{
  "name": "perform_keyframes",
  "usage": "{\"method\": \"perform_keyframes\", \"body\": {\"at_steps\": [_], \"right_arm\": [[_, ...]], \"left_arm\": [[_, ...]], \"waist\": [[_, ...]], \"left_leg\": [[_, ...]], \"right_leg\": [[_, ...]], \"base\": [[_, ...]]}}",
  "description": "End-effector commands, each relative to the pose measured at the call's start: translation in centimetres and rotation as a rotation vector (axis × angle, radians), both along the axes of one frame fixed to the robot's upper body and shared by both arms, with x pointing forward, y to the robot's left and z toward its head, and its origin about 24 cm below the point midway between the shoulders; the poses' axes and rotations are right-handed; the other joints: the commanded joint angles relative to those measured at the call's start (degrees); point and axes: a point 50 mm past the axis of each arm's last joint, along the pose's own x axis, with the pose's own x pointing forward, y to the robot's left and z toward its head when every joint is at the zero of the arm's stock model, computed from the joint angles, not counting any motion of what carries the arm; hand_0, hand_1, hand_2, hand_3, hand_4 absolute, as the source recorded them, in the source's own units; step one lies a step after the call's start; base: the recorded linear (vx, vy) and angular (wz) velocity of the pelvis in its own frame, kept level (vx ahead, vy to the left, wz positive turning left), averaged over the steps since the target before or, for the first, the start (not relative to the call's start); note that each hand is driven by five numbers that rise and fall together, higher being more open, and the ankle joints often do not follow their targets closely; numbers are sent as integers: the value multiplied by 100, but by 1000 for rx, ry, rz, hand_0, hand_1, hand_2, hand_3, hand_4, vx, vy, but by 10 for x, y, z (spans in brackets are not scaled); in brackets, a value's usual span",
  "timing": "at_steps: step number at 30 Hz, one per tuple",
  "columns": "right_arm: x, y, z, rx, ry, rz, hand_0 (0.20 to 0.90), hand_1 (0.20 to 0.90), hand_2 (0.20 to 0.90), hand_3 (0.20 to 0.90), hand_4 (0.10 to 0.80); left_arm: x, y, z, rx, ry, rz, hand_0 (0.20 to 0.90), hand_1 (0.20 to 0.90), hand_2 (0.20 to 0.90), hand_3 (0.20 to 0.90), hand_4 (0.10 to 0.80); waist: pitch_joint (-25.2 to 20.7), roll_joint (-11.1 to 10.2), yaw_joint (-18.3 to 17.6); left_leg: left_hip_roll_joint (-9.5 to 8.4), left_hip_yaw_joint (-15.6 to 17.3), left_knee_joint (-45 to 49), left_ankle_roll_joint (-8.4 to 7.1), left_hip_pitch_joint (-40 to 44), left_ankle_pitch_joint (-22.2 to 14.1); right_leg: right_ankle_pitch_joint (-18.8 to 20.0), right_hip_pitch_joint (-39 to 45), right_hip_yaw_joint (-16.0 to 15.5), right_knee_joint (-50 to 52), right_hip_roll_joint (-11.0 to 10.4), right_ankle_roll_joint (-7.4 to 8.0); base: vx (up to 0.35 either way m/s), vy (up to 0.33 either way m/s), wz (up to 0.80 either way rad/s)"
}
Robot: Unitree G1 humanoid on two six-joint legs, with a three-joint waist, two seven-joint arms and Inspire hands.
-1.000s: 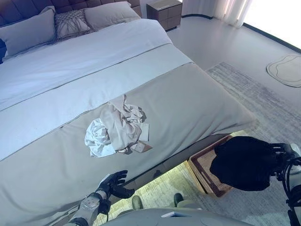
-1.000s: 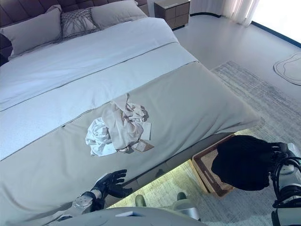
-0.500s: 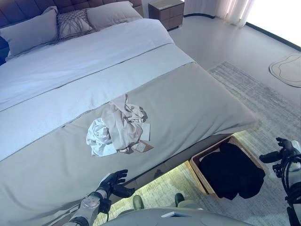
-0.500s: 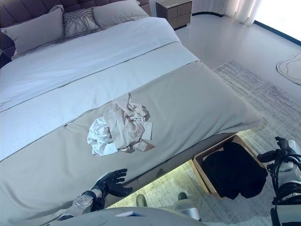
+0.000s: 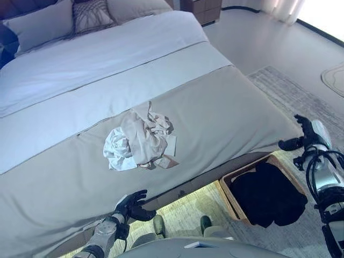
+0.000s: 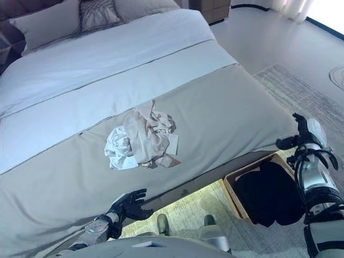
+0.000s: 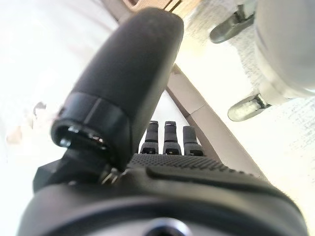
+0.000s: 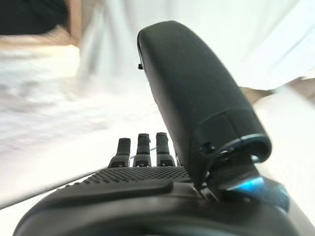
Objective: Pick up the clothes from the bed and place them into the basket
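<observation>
A crumpled pile of beige and white clothes [image 5: 141,142] lies on the grey bed cover [image 5: 226,115] near the foot of the bed. A dark garment [image 5: 267,193] lies inside the brown basket [image 5: 227,189] on the floor by the bed's foot. My right hand [image 5: 296,137] is open and empty, raised above the basket beside the bed's corner; its straight fingers show in the right wrist view [image 8: 142,150]. My left hand [image 5: 130,205] is open and empty, low at the bed's near edge, below the clothes pile.
Pillows [image 5: 37,24] lie at the head of the bed. A grey rug [image 5: 301,97] covers the floor to the right. A small pale mat [image 5: 334,80] lies at the far right.
My right hand let go of the dark garment, which dropped into the basket, then rose open toward the bed's corner. The camera tilted down. The left hand stayed put.
</observation>
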Motion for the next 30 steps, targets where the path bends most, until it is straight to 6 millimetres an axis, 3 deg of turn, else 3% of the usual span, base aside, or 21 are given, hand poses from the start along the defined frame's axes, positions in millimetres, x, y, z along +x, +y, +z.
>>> {"method": "perform_keyframes", "body": {"at_steps": [1, 2, 7, 8, 9, 10, 23, 30], "right_arm": [[43, 30, 80, -111, -315, 146, 385, 385, 385, 299, 199], [47, 36, 86, -121, -329, 173, 300, 300, 300, 200, 100], [60, 54, 104, -137, -362, 246, 300, 300, 300, 200, 100], [64, 58, 108, -145, -366, 255, 352, 352, 352, 260, 160], [65, 59, 109, -147, -367, 257, 571, 571, 571, 516, 416], [67, 61, 111, -151, -368, 260, 900, 900, 900, 900, 800], [95, 97, 158, -222, -427, 306, 900, 900, 900, 900, 800], [106, 106, 181, -254, -430, 289, 900, 900, 900, 900, 800]], "left_arm": [[23, 12, 14, 12, -116, 42, 900, 900, 900, 900, 800], [23, 12, 14, 11, -116, 54, 900, 900, 900, 900, 800], [20, 13, 13, 5, -109, 79, 900, 900, 900, 900, 800], [21, 12, 13, 3, -111, 82, 900, 900, 900, 900, 800], [21, 12, 13, 2, -111, 83, 900, 900, 900, 900, 800], [21, 12, 13, -1, -113, 83, 900, 900, 900, 900, 800], [47, 6, 28, -38, -213, 49, 900, 900, 900, 900, 800], [64, -2, 41, -81, -290, 0, 900, 900, 900, 900, 800]], "waist": [[-93, -300, 300], [-77, -304, 346], [9, -339, 549], [65, -352, 620], [78, -353, 635], [115, -351, 678], [882, -277, 1286], [1280, -144, 1576]], "left_leg": [[-107, -50, 84, -43, 402, -711], [-118, -80, 84, -42, 386, -704], [-186, -224, 116, -25, 290, -675], [-207, -275, 126, -18, 245, -662], [-213, -287, 128, -16, 233, -659], [-230, -326, 129, -10, 202, -646], [-413, -808, 116, 86, -473, -381], [-482, -975, 143, 132, -874, -248]], "right_leg": [[140, -486, -131, 450, -48, -34], [133, -481, -159, 452, -57, -42], [100, -468, -296, 471, -111, -71], [96, -482, -346, 483, -132, -79], [94, -486, -359, 485, -137, -81], [91, -497, -390, 490, -144, -84], [120, -997, -824, 690, -269, -106], [54, -1331, -1066, 934, -334, -128]], "base": [[30, 47, 9], [34, 45, 16], [38, 54, 20], [11, 48, 27], [4, 51, 31], [12, 51, 26], [-42, 64, 25], [-39, 46, 19]]}}
